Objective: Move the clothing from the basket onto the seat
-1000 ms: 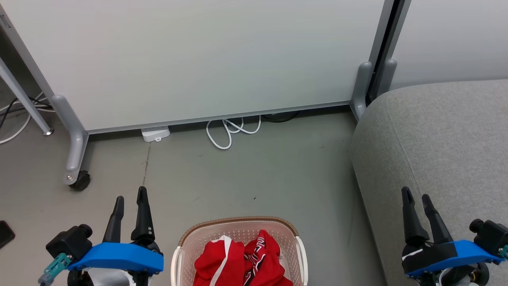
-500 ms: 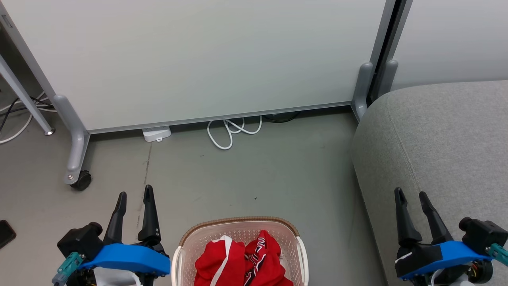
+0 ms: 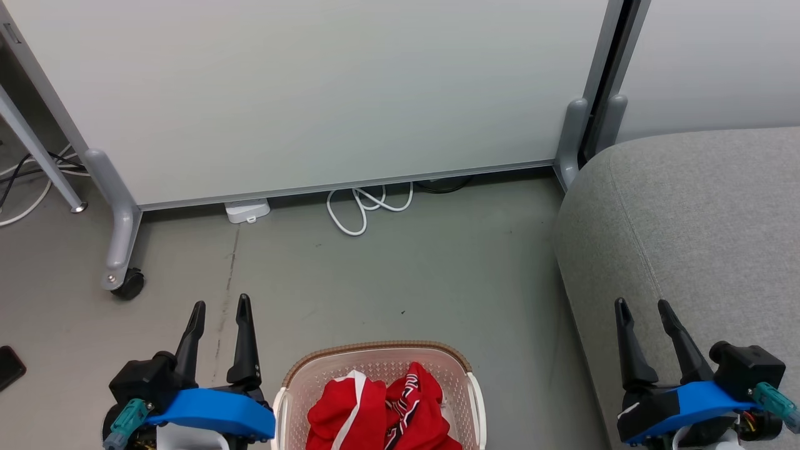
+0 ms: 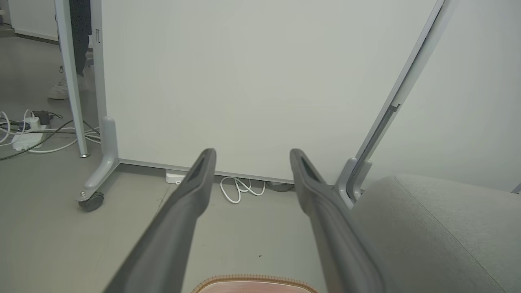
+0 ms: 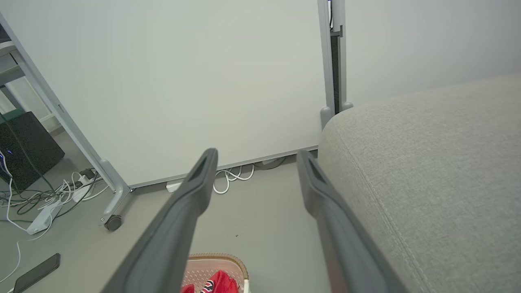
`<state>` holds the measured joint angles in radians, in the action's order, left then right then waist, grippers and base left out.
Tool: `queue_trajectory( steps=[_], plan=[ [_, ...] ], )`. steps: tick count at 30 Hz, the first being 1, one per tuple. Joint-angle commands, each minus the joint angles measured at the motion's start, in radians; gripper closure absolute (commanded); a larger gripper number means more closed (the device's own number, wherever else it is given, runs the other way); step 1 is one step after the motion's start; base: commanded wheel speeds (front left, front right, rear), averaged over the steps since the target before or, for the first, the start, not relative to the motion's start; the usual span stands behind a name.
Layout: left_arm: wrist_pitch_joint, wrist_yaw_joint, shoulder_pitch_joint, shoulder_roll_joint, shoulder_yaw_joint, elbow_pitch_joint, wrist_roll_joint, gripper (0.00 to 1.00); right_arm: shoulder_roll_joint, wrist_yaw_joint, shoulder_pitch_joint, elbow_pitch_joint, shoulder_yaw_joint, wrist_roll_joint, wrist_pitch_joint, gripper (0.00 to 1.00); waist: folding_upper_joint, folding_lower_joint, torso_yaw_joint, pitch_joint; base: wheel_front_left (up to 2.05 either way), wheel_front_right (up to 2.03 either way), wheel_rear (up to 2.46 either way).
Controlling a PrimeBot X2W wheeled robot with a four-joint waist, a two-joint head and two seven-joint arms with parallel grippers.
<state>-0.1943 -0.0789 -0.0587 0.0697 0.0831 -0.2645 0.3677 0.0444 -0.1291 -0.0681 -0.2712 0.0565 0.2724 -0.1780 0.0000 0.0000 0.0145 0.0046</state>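
Note:
The cream basket (image 3: 291,387) with a brown rim band stands on the floor at the bottom centre of the head view, holding the red clothing (image 3: 381,412) with white stripes and black-and-white trim. My left gripper (image 3: 220,307) hovers open just left of the basket. Over the grey sofa seat (image 3: 700,212) at the right, my right gripper (image 3: 642,304) is open with nothing in it. The left wrist view catches the basket rim (image 4: 252,279) between the open fingers (image 4: 191,191). In the right wrist view, the clothing (image 5: 217,283) and the seat (image 5: 427,171) appear past the open fingers (image 5: 199,179).
A wheeled white partition panel (image 3: 312,94) stands across the back, with a caster (image 3: 128,282) at the left. A white cable loop (image 3: 362,209) and a small white box (image 3: 245,210) lie at its foot. A dark phone (image 3: 9,367) lies on the floor at far left.
Both grippers have drawn inward toward the basket and slightly down the head view. Each stays open. Basket and clothing have not moved.

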Motion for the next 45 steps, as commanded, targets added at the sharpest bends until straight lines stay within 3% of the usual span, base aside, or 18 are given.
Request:
queue_trajectory(
  steps=[1, 35, 45],
  plan=[
    [-0.009, -0.001, -0.009, 0.004, 0.005, 0.002, -0.025, 0.00, 0.007, -0.002, -0.013, 0.003, 0.001, -0.029, -0.008, 0.00, 0.0000, 0.0000, 0.001, 0.000, 0.00, 0.00, 0.00],
    [-0.073, -0.022, -0.013, -0.011, 0.012, -0.048, -0.206, 0.00, 0.009, -0.003, -0.015, -0.015, -0.011, -0.274, -0.071, 0.00, 0.0000, 0.0000, 0.006, -0.001, 0.00, 0.00, 0.00],
    [-0.072, -0.026, -0.008, -0.014, 0.007, -0.046, -0.205, 0.00, 0.009, -0.003, -0.013, -0.017, -0.013, -0.270, -0.071, 0.00, 0.0000, 0.0000, 0.006, -0.002, 0.00, 0.00, 0.00]
  ],
)
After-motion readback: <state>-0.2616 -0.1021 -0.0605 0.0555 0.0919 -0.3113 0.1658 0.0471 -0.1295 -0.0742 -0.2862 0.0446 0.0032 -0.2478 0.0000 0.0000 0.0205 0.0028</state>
